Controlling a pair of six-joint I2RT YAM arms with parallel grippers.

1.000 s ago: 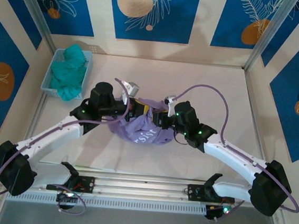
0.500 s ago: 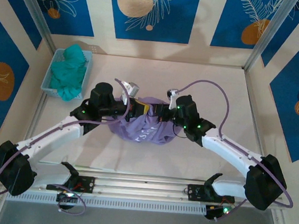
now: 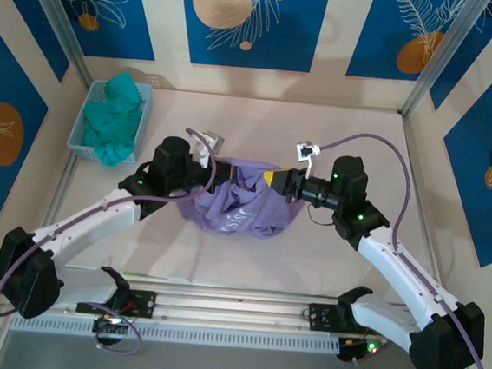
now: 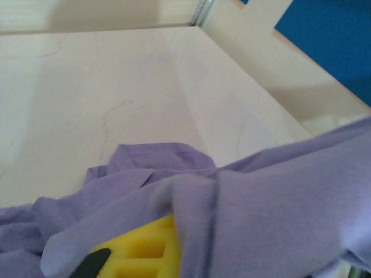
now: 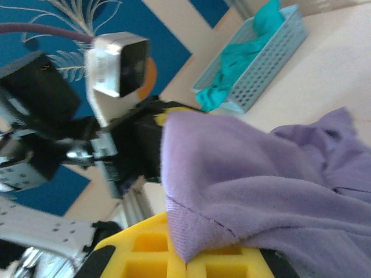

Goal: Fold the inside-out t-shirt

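Note:
The inside-out t-shirt [image 3: 240, 203], lavender with pale lettering, hangs bunched between my two grippers over the middle of the table. Its top edge is stretched from one to the other. My left gripper [image 3: 215, 169] holds the left end. In the left wrist view the t-shirt [image 4: 278, 202] drapes over one yellow finger [image 4: 142, 255] and hides the other. My right gripper [image 3: 280, 179] is shut on the right end. In the right wrist view the two yellow fingers [image 5: 151, 255] meet, pinching a hemmed corner of the t-shirt [image 5: 261, 174]. The left gripper [image 5: 165, 116] shows beyond.
A light blue basket [image 3: 84, 125] holding a teal-green garment [image 3: 113, 119] stands at the table's back left, also seen as the basket [image 5: 272, 63] in the right wrist view. Bare table [image 3: 363, 143] lies behind and to the right. Walls close the table's sides.
My right gripper has risen and shut on the shirt's edge. The left arm has barely moved.

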